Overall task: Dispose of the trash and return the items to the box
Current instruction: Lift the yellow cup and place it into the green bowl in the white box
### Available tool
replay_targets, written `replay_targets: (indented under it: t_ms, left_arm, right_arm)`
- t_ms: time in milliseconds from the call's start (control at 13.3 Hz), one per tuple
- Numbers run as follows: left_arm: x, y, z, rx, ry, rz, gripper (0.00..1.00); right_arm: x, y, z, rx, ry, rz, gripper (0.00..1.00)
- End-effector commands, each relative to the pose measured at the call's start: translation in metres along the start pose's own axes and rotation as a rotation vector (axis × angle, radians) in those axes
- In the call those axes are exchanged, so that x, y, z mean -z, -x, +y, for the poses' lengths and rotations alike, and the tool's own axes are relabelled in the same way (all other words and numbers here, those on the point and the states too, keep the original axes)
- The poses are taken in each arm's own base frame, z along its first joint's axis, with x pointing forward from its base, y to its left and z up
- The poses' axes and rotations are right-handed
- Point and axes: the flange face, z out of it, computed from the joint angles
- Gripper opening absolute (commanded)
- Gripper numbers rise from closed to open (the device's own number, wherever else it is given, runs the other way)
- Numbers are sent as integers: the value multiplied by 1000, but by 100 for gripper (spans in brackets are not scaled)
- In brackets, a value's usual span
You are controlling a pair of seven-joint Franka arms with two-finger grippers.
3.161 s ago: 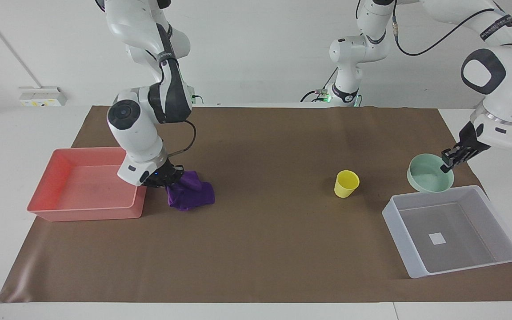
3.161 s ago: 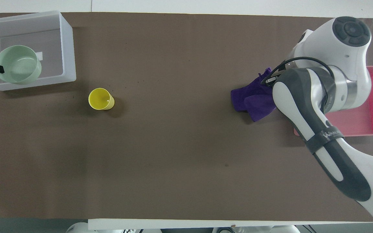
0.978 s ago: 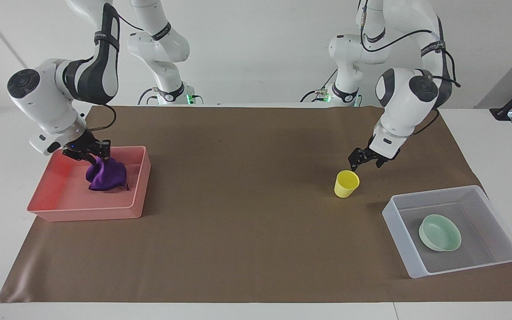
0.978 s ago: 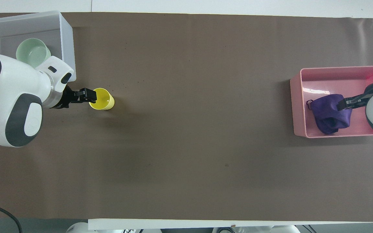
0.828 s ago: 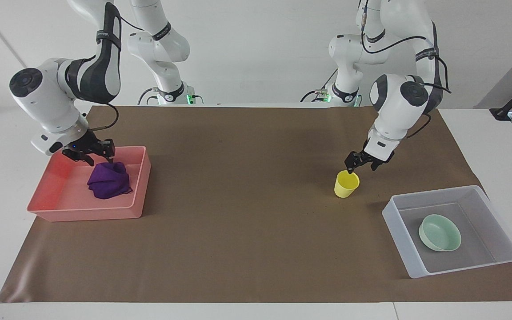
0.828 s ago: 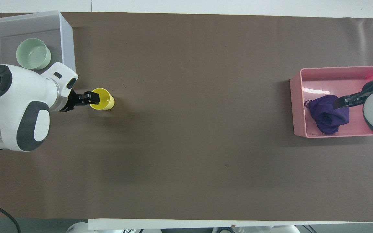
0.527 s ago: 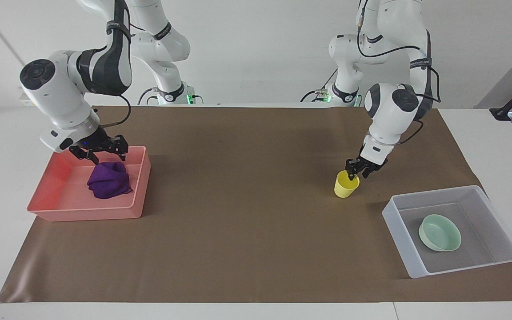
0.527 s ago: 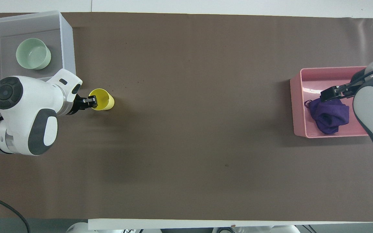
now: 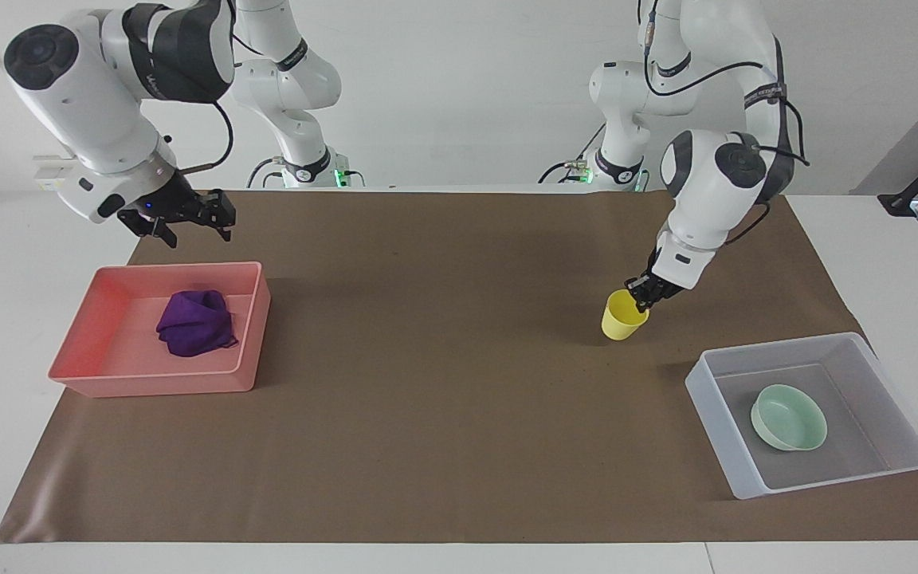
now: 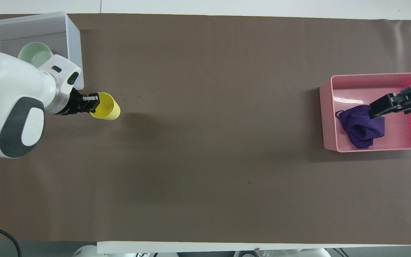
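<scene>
I'm seeing cloth [image 9: 194, 321] lying in tray [image 9: 108, 376], bowl [image 9: 789, 415] in box [image 9: 817, 480] | left tool [image 9: 643, 296] pinching cup [image 9: 623, 316] rim, carrying it boxward | right tool [image 9: 188, 217] hanging spread, empty

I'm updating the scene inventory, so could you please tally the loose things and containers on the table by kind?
Cups: 1, the yellow cup, gripped at its rim by the left gripper.
Bowls: 1, the mint-green bowl, in the translucent bin.
Cloths: 1, the purple cloth, in the pink tray.
Containers: 2, the translucent bin and the pink tray.
Total: 5.
</scene>
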Motion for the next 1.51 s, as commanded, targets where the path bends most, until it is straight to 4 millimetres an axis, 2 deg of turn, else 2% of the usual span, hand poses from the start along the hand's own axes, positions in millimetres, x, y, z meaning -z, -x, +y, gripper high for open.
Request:
replay_targets:
  t_ms: [0,75,151,226,301,376,452,602,753,828,903,978,1054,1204,1280,1430]
  left_arm:
    - [75,-68,-46,111,-6,42,0]
    - [71,-96,-73,162,-14,47,0]
    - [57,-126,-107,212,-21,57,0]
    - [48,-152,-133,213,-21,99,0]
    - [35,-171,-166,242,-20,136,0]
    - [25,-183,-184,260,-18,171,0]
    - [3,-194,-194,243,-23,194,0]
    - [-23,-207,-209,230,-28,229,0]
    - [-69,-202,-212,182,-38,213,0]
    - [-82,-195,-207,143,-39,215,1]
    - [-83,-193,-207,135,-41,209,17]
    - [-81,-193,-206,135,-42,200,69]
    - [-66,-190,-202,125,-55,188,84]
    - [1,-162,-180,85,-61,162,100]
    - [19,-141,-155,49,-64,115,100]
    - [23,-80,-123,-18,-155,25,100]
  right_arm:
    - [30,20,-6,5,-6,27,100]
    - [34,25,-7,8,-6,24,100]
    - [36,28,-8,8,-23,18,100]
    - [36,29,-9,7,-55,17,100]
    - [42,32,-8,6,-64,20,100]
    - [46,33,-7,6,-62,23,100]
    - [45,34,-7,4,-64,17,100]
    - [42,34,-10,7,-63,14,100]
    - [39,36,-11,10,-64,9,100]
    - [36,36,-9,8,-53,9,100]
    - [34,36,-8,4,-50,18,100]
    - [35,36,-7,1,-48,22,100]
    - [35,36,-5,-1,-48,30,100]
    - [35,37,-5,-1,-47,28,100]
    - [35,37,-5,-2,-47,30,100]
    - [33,37,-4,-3,-46,28,100]
